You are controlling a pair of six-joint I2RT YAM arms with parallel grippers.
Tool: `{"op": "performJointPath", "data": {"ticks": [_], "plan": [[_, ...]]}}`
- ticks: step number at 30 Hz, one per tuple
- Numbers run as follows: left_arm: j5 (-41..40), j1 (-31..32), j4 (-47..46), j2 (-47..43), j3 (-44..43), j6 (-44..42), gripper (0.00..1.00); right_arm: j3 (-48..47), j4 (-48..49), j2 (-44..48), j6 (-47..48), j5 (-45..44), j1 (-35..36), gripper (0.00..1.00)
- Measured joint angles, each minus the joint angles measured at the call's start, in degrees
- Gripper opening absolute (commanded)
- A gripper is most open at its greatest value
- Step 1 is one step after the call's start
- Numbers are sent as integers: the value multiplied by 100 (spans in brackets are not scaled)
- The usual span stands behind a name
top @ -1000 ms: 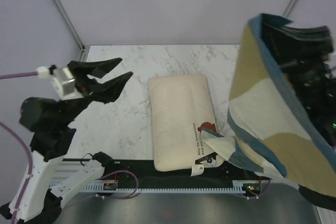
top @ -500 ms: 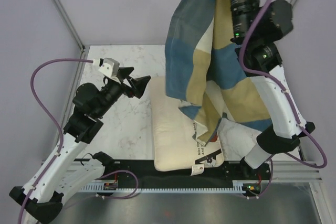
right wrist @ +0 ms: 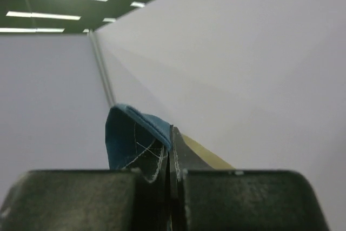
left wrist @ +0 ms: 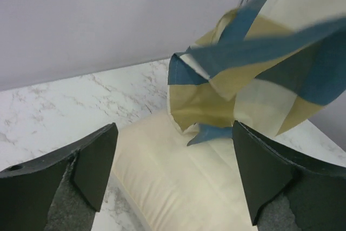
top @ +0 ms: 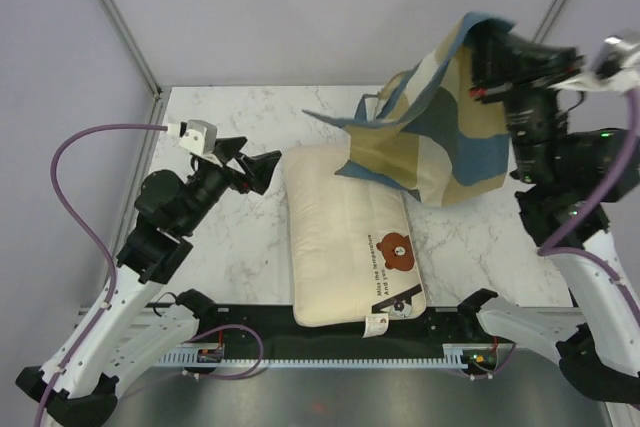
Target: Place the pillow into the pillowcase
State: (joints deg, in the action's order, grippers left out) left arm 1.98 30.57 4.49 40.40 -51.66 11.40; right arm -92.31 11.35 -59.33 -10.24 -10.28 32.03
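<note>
The cream pillow (top: 345, 237) with a brown bear face lies lengthwise in the middle of the marble table. The checked blue, tan and cream pillowcase (top: 440, 122) hangs in the air over its far right end. My right gripper (top: 490, 47) is shut on the pillowcase's top edge (right wrist: 140, 133), raised high and pointing up. My left gripper (top: 250, 159) is open and empty, just left of the pillow's far end. In the left wrist view the pillow (left wrist: 178, 182) lies between my fingers and the pillowcase (left wrist: 254, 68) hangs above it.
The marble table (top: 230, 237) has a black rail along its near edge (top: 330, 342). Metal frame posts (top: 115, 22) stand at the back corners. A purple cable (top: 90, 142) loops off my left arm.
My right arm swung the pillowcase from the right in toward the middle, over the pillow's far end, uncovering the bear face. My left gripper shifted slightly toward the pillow.
</note>
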Motion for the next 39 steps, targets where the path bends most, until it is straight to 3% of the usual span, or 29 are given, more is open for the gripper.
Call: {"op": "performJointPath", "data": {"ticks": [6,10,13,14,17,20,31,37,39], "plan": [[-127,-2,420,-39,249,820,100,2940,-426,815,-872,1307,2,0],[9,0,533,-4,614,1340,100,3764,-1121,1526,-1248,1930,-2,1],[9,0,645,74,942,1683,100,3807,-1410,2181,-1425,2498,0,19],[0,-2,660,109,1058,1786,100,3797,-1480,2404,-1460,2712,0,32],[-72,0,719,205,1362,2044,100,3668,-1836,2850,-1506,3012,4,57],[-170,-2,774,380,1576,2282,100,3486,-2334,3001,-1419,2997,11,67],[-2,0,699,2638,1676,2627,100,3117,-2949,2977,-1467,3788,11,77],[385,-7,153,3442,1676,2756,100,2824,-3069,2905,-1460,3648,11,77],[595,-17,-105,3716,1670,2822,85,2798,-3195,2688,-1445,3368,11,81]]}}
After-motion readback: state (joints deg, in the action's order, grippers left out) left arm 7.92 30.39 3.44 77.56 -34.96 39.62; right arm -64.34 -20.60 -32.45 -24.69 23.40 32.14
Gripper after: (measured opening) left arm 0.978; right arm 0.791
